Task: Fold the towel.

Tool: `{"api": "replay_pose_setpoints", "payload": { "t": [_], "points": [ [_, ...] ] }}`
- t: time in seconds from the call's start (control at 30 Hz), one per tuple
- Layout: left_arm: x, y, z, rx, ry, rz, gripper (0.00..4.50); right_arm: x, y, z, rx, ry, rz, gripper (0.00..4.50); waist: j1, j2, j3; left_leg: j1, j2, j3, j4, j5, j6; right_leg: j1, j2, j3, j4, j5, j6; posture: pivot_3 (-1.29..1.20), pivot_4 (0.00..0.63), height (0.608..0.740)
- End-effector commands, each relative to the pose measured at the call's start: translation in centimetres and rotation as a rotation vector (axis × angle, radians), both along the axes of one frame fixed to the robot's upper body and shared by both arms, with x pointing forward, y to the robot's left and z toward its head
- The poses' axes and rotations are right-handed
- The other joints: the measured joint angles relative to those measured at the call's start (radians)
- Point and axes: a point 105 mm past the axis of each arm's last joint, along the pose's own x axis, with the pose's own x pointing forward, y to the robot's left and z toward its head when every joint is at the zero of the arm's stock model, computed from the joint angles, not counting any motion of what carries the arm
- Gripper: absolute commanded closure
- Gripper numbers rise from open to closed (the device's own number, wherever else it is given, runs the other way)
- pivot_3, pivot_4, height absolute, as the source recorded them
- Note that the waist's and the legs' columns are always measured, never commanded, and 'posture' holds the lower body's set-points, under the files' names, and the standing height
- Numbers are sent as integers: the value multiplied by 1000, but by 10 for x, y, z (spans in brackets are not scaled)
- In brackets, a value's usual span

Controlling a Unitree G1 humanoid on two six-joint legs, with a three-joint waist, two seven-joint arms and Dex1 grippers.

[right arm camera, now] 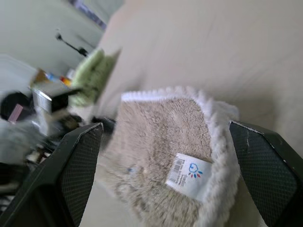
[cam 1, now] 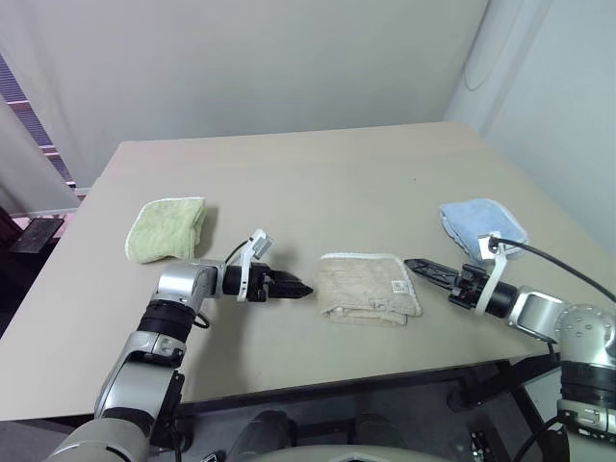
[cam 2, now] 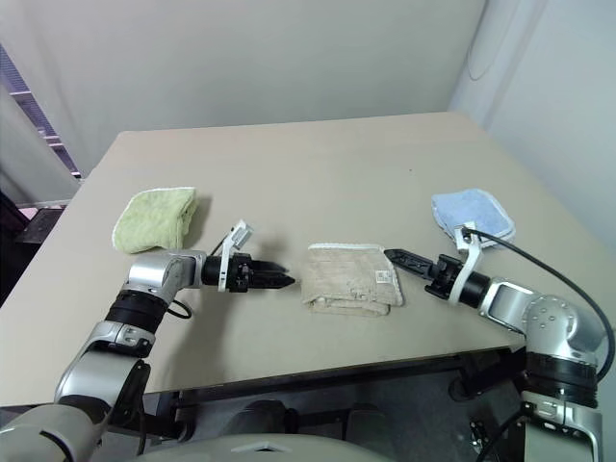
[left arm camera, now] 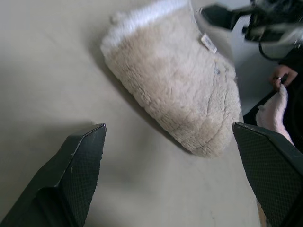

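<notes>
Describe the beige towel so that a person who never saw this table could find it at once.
On the tan table, look near the front edge, between the left gripper and the right gripper. The beige towel lies folded there, touched by neither. Unlike the green towel and blue towel, it has a white label.

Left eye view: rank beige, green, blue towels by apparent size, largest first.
1. beige towel, widest folded bundle, though nearest the camera.
2. and 3. green towel and blue towel: they look about alike, and the green is perhaps slightly larger; too close to rank.
</notes>
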Motion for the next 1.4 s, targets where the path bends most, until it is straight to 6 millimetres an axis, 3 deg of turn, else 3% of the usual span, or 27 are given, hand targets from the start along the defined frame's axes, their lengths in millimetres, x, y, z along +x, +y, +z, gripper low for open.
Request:
{"api": "replay_pose_setpoints", "payload": {
  "t": [0.03, 0.23, 0.37, 0.5, 0.67, 0.93, 1.1, 1.27, 1.4],
  "points": [
    [-7, -6, 4, -8, 7, -24, 0, 0, -9, 10, 57, 30, 7, 54, -1, 0, 0, 0, 0, 0, 0, 0, 0, 0, 0, 0, 0, 0, 0, 0, 0, 740],
    [-23, 0, 27, -79, 101, -74, 0, -9, -12, -25, -17, 231, 95, 54, -5, 1, 0, -3, 0, 1, 1, 0, 0, -2, 0, 0, 0, 0, 0, 0, 0, 740],
    [-20, 7, 35, -103, 154, -33, 0, -3, -5, -30, -1, 250, 153, 54, -18, 1, 0, -4, 0, 1, 2, 0, 0, -3, 0, 0, 0, 0, -1, 0, 0, 740],
    [-23, 8, 34, -111, 221, -6, 0, 0, 16, -45, -4, 295, 229, 54, -34, -1, -1, -3, 0, 1, 3, 0, 0, -2, -1, -1, 0, 0, -1, 0, 0, 740],
    [-25, 7, 31, -106, 297, 22, 0, 5, 43, -44, 57, 304, 314, 54, -59, -1, -1, -1, 1, 0, 2, 0, 0, -2, 0, 0, 2, 1, -1, 0, 0, 740],
    [-26, 7, 30, -106, 296, 42, 0, -14, 100, -58, 121, 397, 501, 54, -62, -2, -1, 5, 1, -3, -2, 0, -1, -1, 2, 0, 4, 1, -1, 0, 0, 740],
    [-21, 10, 35, -134, 308, 76, 0, -13, 120, -55, 164, 392, 529, 54, -61, -2, -1, 7, 2, -3, -5, -1, -2, -2, 3, 0, 4, 1, -1, 0, 0, 740],
    [-15, 15, 30, -97, 290, 113, 0, -2, 121, -58, 180, 397, 467, 54, -63, -2, -1, 9, 2, -3, -6, -1, -2, -3, 4, 1, 4, 2, 0, 0, 0, 740],
    [-11, 17, 31, -97, 275, 136, 0, 1, 120, -61, 187, 394, 430, 1052, -64, -1, -1, 9, 2, -3, -6, -1, -3, -2, 5, 2, 5, 2, -3, 0, 0, 740]
  ]
}}
